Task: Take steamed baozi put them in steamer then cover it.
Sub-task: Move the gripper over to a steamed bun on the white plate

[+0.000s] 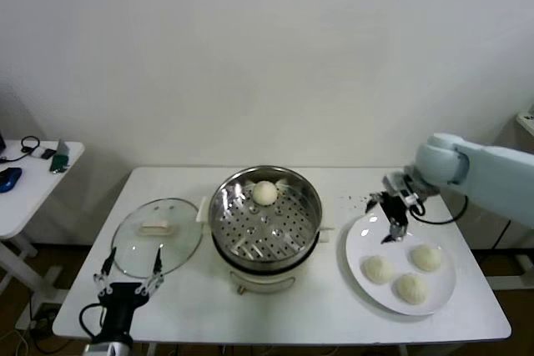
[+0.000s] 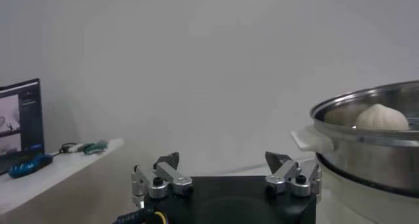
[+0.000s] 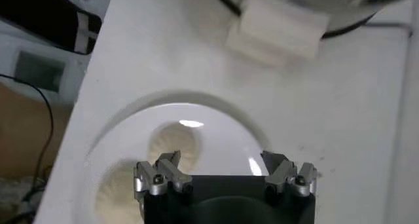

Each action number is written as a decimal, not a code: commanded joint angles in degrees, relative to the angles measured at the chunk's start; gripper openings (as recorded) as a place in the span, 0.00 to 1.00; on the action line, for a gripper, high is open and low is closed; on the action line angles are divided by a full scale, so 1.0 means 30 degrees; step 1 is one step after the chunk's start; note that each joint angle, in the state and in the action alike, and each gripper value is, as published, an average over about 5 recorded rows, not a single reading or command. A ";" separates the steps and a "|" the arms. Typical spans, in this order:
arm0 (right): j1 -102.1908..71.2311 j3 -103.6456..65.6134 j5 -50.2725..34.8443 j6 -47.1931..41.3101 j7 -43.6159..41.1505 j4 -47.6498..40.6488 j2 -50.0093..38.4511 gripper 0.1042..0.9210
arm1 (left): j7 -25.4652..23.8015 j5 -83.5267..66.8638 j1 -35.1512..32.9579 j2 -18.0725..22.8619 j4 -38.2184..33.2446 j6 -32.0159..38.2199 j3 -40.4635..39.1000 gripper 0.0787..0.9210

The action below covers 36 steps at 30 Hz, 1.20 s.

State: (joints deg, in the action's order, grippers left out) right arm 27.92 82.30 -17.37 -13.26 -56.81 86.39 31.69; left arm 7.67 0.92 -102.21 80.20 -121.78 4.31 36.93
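The right gripper [image 1: 394, 224] hangs over the far left edge of the white plate [image 1: 360, 239], fingers spread wide and empty. Three steamed baozi lie on that plate, nearer the robot than the gripper: one [image 1: 376, 268] just below it, one [image 1: 425, 257] to its right, one [image 1: 411, 288] at the near rim. A fourth baozi [image 1: 264, 193] sits at the far side of the steamer [image 1: 310, 198], a shiny steel basket with a perforated floor on a white base. The cover [image 1: 133, 243], clear glass with a metal rim and a cream bar handle [image 1: 154, 227], lies flat on the white table [image 1: 284, 310] left of the steamer. The left gripper [image 1: 128, 277] waits at the table's near edge just before the cover, fingers wide and empty.
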 commanded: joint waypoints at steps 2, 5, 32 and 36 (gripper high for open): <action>-0.3849 -0.1013 -0.0030 -0.1788 0.0746 0.0106 -0.1367 0.88 | -0.0010 0.0058 -0.0097 0.0060 0.0161 0.0068 -0.0007 0.88; -0.4340 -0.1375 0.0047 -0.1776 0.0787 -0.0500 -0.0833 0.88 | -0.0011 0.0060 -0.0082 0.0052 0.0230 0.0065 -0.0001 0.88; -0.5717 -0.2418 0.0574 -0.1571 0.1105 -0.3114 0.1834 0.88 | -0.0016 0.0209 0.0164 0.0077 0.0536 0.0001 -0.0123 0.88; -0.5645 -0.2405 0.0547 -0.1510 0.0956 -0.3098 0.1882 0.81 | -0.0014 0.0203 0.0181 0.0060 0.0501 -0.0013 -0.0116 0.88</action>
State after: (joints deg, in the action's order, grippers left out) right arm 11.76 75.48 -15.87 -17.72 -53.51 77.88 36.55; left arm 7.64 1.51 -101.67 80.42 -120.16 4.29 36.56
